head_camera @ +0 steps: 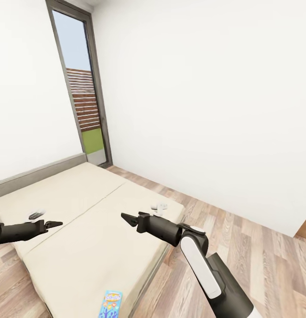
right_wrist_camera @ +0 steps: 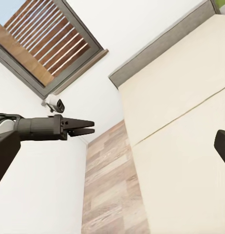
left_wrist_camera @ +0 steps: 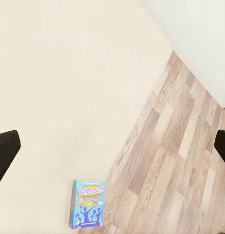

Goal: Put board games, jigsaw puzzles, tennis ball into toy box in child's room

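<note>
Reaching for the game box at the near edge of the bed.

The left gripper [head_camera: 55,224] hovers over the left side of the wide low bed with its plain cream mattress and grey padded edge [head_camera: 77,207]; its fingers are wide open, and it carries nothing. Farther right, near the bed's front edge and close to its floor-side corner, lies a flat, brightly printed blue board game box [head_camera: 111,304], face up, also seen from the left wrist camera [left_wrist_camera: 87,203]. The right gripper [head_camera: 128,218] hangs above mid-mattress, jaws wide open and empty. To do this well, I'd judge the robot should bring one open gripper down beside the box's long side and pinch its edge. A small white-and-grey camera sits on the right arm's wrist.
</note>
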You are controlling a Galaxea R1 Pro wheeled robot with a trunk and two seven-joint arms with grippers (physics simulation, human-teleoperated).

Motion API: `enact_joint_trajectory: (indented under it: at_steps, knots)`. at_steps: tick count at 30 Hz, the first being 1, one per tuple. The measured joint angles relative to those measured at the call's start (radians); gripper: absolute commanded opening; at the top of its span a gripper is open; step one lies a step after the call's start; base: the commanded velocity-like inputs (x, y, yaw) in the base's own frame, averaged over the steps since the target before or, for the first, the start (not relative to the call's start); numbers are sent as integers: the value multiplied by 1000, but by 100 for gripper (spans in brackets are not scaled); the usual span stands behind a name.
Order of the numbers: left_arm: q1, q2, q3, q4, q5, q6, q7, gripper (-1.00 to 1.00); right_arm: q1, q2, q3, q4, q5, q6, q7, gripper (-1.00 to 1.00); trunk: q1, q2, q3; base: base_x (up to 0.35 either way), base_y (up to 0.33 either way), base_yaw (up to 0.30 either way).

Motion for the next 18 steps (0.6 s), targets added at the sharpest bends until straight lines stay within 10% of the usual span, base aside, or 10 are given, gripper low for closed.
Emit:
enact_joint_trajectory:
  at_steps: [18]
  knots:
    - [0,-8,0,0,-1,-1,0,100,0,0,0,0,0,1,0,100,0,0,0,37,-43,25]
